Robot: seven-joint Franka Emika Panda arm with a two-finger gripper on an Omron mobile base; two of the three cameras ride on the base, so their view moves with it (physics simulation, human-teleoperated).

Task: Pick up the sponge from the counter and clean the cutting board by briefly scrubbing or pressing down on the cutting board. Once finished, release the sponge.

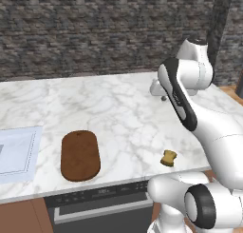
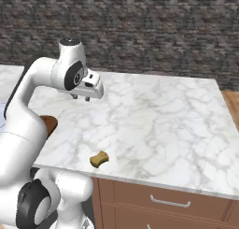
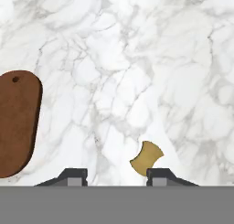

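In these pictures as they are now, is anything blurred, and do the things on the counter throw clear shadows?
Left base view: sharp, even light; the sponge and cutting board throw only faint shadows. Right base view: equally sharp, no glare on the counter. Hand view: the marble looks slightly soft, with no strong shadow beside the sponge.

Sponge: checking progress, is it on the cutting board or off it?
Off: the sponge lies on the counter, apart from the cutting board.
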